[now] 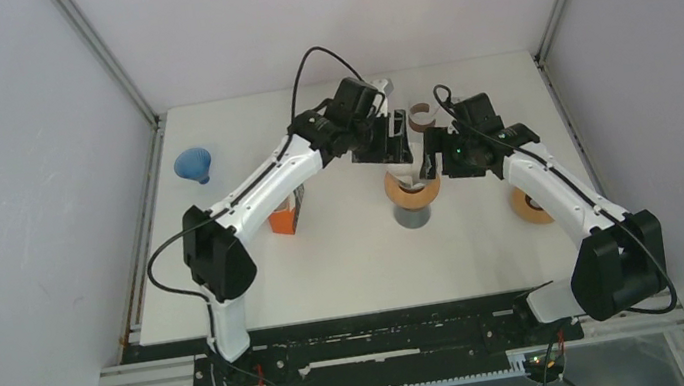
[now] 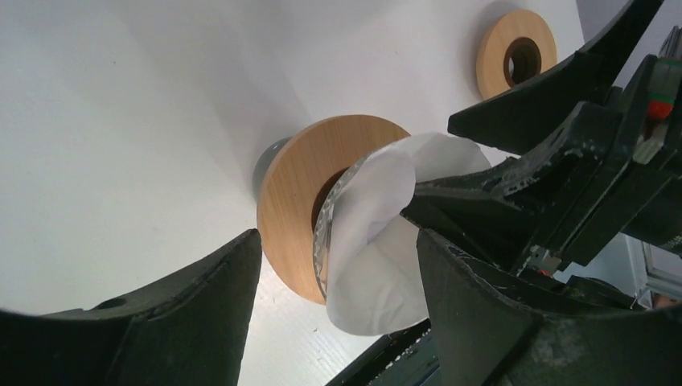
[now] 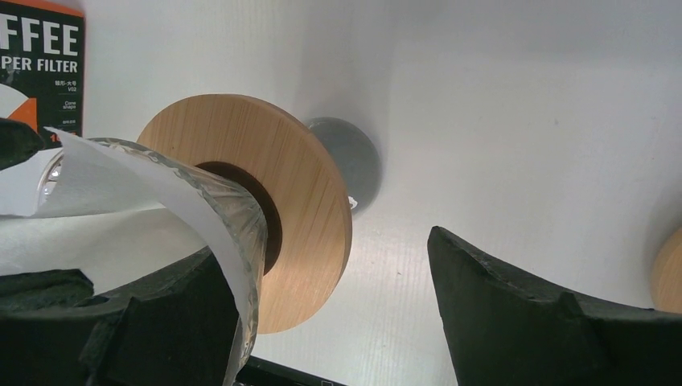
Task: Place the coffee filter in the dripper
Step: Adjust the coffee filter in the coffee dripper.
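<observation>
Wooden ring lies near right on desk; orange filter box near left. Centre: dripper, wooden collar, on grey cup. Coffee filter sits in glass cone, one edge standing above rim. Left end effector released, fingers spread either side of filter. Right end effector released, alongside dripper. Blue funnel far left.

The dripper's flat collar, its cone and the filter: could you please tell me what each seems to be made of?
Collar: likely wood, matte and pale, with straight grain lines.
Cone: clear glass or plastic, I cannot tell which; it is ribbed and glinting.
Filter: thin white paper, matte and softly creased.
</observation>
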You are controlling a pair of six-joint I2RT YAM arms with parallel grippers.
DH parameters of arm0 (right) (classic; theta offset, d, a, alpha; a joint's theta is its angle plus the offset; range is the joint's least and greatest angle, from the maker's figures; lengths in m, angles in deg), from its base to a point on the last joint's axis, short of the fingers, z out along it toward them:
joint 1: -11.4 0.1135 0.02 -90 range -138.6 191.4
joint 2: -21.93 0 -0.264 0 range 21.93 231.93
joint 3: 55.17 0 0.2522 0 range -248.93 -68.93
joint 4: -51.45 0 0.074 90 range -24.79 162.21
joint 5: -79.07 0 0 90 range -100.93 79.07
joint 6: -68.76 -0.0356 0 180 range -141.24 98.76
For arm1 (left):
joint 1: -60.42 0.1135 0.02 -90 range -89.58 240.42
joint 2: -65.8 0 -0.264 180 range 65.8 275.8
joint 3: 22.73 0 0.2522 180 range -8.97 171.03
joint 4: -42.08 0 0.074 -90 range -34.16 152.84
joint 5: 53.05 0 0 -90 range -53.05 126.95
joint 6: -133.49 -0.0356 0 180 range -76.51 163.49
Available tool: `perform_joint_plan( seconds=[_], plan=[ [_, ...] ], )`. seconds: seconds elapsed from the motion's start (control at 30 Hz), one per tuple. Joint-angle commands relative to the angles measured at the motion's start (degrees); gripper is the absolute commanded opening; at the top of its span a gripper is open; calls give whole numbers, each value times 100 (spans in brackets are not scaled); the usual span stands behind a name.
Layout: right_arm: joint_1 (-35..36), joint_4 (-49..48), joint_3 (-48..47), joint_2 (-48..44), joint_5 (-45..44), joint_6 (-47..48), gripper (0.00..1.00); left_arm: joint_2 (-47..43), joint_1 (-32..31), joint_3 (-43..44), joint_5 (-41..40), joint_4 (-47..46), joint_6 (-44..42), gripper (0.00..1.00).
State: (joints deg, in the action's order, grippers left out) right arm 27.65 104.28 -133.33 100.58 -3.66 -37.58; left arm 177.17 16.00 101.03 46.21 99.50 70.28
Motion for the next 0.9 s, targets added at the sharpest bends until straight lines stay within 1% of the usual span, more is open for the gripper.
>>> perform_joint_plan(
  seconds=[0.0, 0.23, 0.43, 0.63, 0.73, 0.87],
  plan=[
    [60, -115, -11, -34, -116, 105, 88, 175, 63, 453, -61, -162, -175, 76],
    [88, -101, -8, -58, -137, 96, 88, 392, 100, 569, -77, -122, -216, 75],
    [102, -45, -11, -52, -175, 95, 88, 452, 165, 576, -521, -31, -54, 66],
    [106, -26, 3, -81, -207, 105, 88, 473, 180, 568, -815, 99, 46, 60],
    [106, -51, 33, -102, -191, 96, 88, 453, 180, 566, -773, 135, 20, 60],
    [106, -95, 33, -120, -153, 87, 88, 277, 171, 459, -667, 129, -7, 67]
  ],
)
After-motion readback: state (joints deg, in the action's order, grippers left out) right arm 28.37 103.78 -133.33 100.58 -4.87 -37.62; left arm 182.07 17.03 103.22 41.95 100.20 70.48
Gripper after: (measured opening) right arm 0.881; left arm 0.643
